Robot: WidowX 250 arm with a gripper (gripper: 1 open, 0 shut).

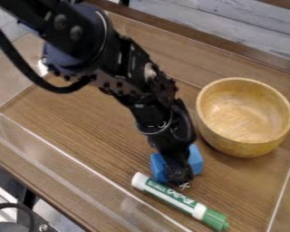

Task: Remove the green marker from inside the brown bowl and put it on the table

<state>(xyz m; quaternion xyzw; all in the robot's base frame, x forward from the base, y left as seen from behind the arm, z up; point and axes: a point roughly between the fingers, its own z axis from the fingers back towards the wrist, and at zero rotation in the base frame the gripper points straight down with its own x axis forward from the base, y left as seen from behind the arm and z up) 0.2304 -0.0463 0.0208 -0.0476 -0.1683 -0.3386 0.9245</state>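
Observation:
The green marker (pixel 184 201) lies flat on the table (pixel 75 136) near the front edge, slanting down to the right, with its green end at the lower right. My gripper (pixel 172 178) points steeply down right over the marker's left part, its dark fingertips together at the barrel. I cannot tell whether they pinch the barrel. The brown bowl (pixel 246 83) stands at the right with nothing in it, well apart from the gripper.
A blue block (pixel 192 159) sits just behind the gripper, between it and the bowl. Low clear acrylic walls (pixel 57 163) run along the table's front and right sides, close to the marker. My black arm slants in from the upper left.

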